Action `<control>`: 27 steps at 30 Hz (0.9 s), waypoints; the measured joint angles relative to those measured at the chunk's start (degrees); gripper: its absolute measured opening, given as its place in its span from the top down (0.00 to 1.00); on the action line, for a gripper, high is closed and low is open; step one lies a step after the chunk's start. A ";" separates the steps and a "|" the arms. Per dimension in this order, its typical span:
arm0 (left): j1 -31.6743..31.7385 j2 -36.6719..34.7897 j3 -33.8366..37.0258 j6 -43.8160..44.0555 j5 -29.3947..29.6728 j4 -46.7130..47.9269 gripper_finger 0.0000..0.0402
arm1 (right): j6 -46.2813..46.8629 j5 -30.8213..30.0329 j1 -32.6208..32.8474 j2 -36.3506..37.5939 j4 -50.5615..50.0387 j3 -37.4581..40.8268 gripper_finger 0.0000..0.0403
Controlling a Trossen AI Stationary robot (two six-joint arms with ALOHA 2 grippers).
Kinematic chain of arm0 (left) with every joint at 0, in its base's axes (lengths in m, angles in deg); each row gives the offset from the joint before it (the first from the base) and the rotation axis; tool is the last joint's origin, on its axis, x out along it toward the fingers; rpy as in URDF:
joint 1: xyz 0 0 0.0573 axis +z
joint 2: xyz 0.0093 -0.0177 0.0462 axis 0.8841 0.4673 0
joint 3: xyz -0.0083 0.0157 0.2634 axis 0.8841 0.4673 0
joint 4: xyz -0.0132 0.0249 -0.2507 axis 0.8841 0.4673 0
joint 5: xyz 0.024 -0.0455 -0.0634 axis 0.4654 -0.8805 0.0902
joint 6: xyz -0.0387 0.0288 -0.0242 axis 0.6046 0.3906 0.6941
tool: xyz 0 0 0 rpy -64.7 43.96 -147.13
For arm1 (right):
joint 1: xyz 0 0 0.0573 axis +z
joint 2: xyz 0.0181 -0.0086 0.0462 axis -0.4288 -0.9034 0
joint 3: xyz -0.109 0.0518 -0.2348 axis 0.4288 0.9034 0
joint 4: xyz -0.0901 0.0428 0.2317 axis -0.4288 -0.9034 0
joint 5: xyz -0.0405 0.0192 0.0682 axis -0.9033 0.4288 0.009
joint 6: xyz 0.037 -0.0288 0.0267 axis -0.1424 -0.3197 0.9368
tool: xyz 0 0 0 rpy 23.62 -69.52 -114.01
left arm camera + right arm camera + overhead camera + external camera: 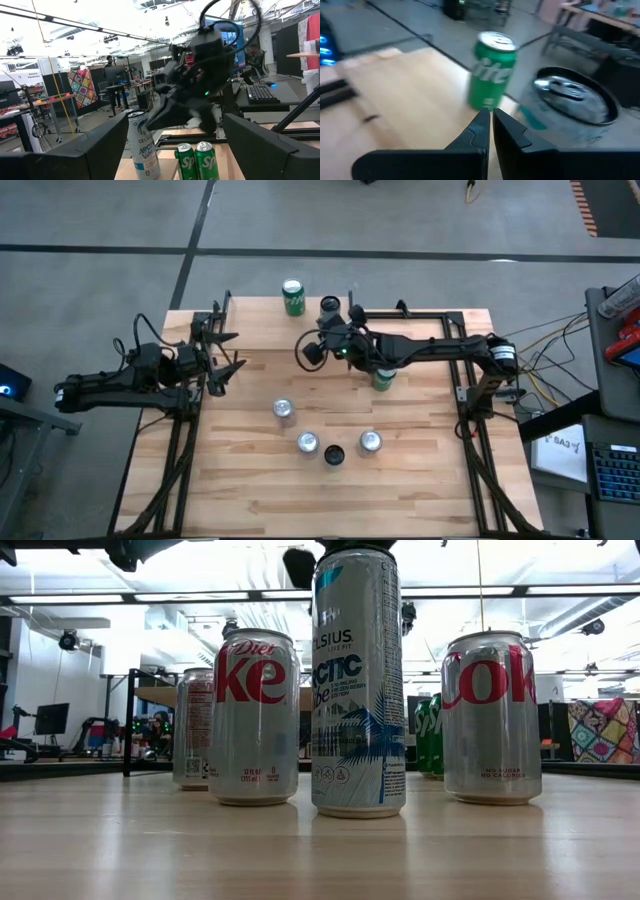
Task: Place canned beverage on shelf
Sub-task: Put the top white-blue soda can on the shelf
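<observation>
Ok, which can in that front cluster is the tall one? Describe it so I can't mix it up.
On the wooden table, look at the group of four cans near the front edge. The tall Celsius can stands at the front of that group, between two silver cola cans. It is slimmer and clearly taller than they are, with blue-and-white print instead of red lettering.

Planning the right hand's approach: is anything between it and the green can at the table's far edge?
Nothing visible. The green can stands straight ahead of the shut right hand, only bare table between. A silver-topped can sits off to one side, out of line. The left hand waits at the table's left.
</observation>
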 joint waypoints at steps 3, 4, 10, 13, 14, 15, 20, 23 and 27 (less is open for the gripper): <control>0.01 0.00 0.00 0.00 0.00 0.02 0.23 | 3.34 4.65 0.34 1.27 -1.95 0.00 0.97; 0.00 0.00 0.00 -0.02 -0.01 0.01 0.23 | 4.87 6.09 0.26 1.70 -3.34 -0.02 0.97; 0.01 0.00 0.00 -0.02 0.01 0.02 0.23 | 12.69 8.42 -1.58 3.24 -12.93 -0.02 0.97; 0.01 0.00 0.00 -0.02 0.00 0.01 0.23 | 15.17 8.42 -2.83 3.24 -15.42 -0.02 0.97; 0.01 0.00 0.00 -0.02 0.01 0.01 0.23 | 15.34 8.42 -3.23 3.24 -15.66 -0.02 0.97; 0.01 0.00 0.00 -0.02 0.01 0.01 0.23 | 15.36 8.38 -3.60 3.24 -15.59 -0.02 0.97; 0.01 0.00 0.00 -0.02 0.01 0.02 0.23 | 15.09 7.81 -5.34 3.26 -15.53 -0.02 0.97; 0.00 0.01 0.00 -0.02 0.01 0.01 0.23 | 15.08 7.43 -6.13 3.20 -15.54 -0.02 0.97; 0.01 0.02 0.00 -0.17 0.01 0.02 0.23 | 15.47 7.37 -6.02 3.15 -15.51 -0.02 0.97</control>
